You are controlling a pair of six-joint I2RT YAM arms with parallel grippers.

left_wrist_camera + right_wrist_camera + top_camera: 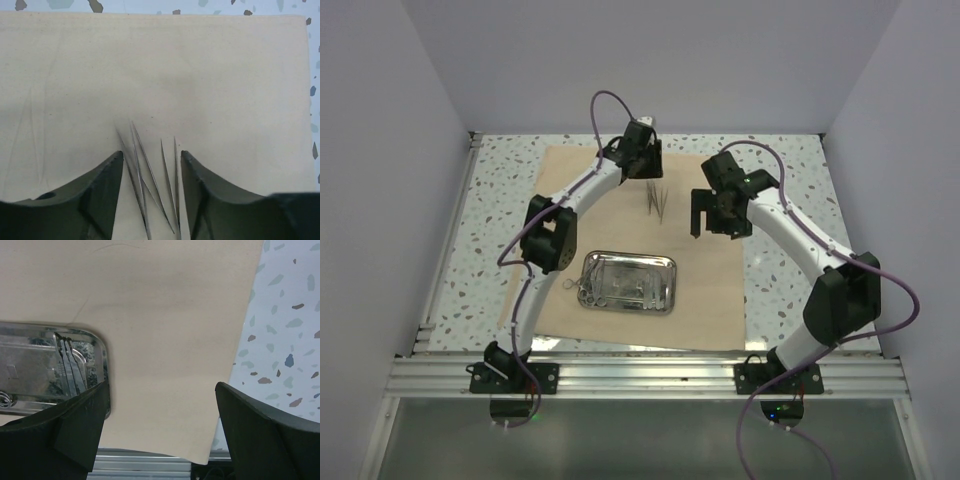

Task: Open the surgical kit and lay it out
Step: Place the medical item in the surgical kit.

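The beige cloth wrap [710, 290] lies spread flat on the table. Near its front edge stands the shiny steel tray [630, 256], with scissors-like instruments [592, 290] still inside. Thin tweezer-like instruments [657, 200] lie loose on the cloth farther back. My left gripper [647, 178] hovers over their far ends. In the left wrist view its jaws [152, 155] are open, and the tweezers [153, 179] lie on the cloth [200, 75] between the fingers, touched by neither. My right gripper [715, 228] hangs wide open and empty [162, 387] over bare cloth [165, 315], right of the tray [102, 360].
The speckled table [490, 230] shows around the cloth on the left, right and back. An aluminium rail [640, 375] runs along the near edge just past the cloth's front border. White walls close in the workspace on three sides.
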